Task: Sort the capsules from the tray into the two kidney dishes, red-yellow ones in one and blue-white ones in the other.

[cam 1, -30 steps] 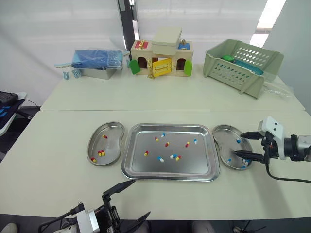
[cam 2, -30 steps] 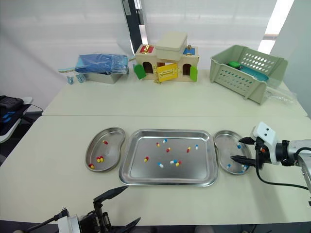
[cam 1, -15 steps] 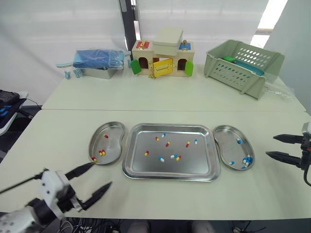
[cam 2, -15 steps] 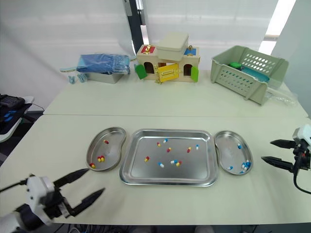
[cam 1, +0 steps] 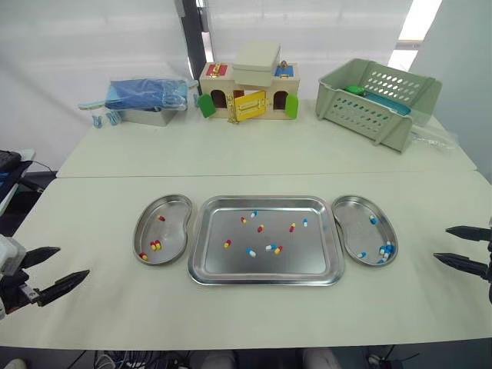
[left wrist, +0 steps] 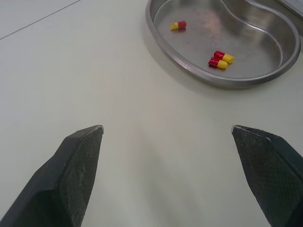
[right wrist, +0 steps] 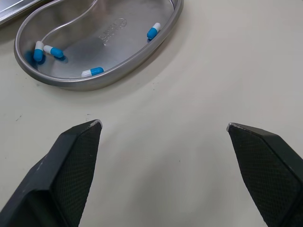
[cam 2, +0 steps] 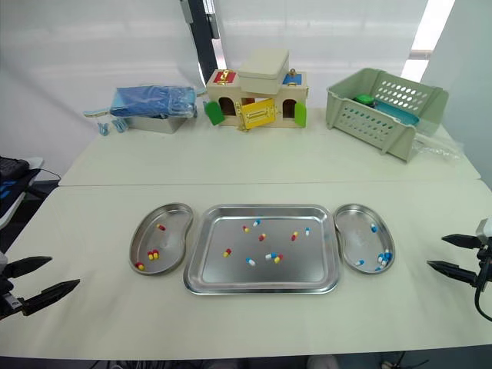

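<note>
1. The left gripper [cam 1: 74, 261] hovers low over the table [cam 1: 231, 161] at the robot's near left corner. Its 2 black fingers are spread wide with nothing between them, and they point toward the middle of the table.
2. The right gripper [cam 1: 441, 243] hangs at the far right edge, level with the dishes. Its 2 fingers are also splayed and empty, and they point inward at the right dish [cam 1: 352, 221].
3. Seen from the left wrist, bare tabletop lies between the fingertips and the left dish [left wrist: 189, 66], which sits ahead and apart from them.
4. The left dish holds red-yellow capsules [left wrist: 221, 59]: 2 touching side by side and others lying singly.
5. The right dish is beyond the right gripper's tips and clear of them. It holds only blue-white capsules [right wrist: 92, 72], most of them gathered at the end nearer the robot.
6. The tray [cam 1: 231, 269] lies between the 2 dishes, almost touching both. It is well apart from either gripper.
7. Loose capsules of both colours [cam 1: 260, 228] are scattered across the tray's middle.
8. At the back of the table stand a toy house [cam 1: 246, 92], a green basket [cam 1: 361, 108] and a blue bundle [cam 1: 142, 94].
</note>
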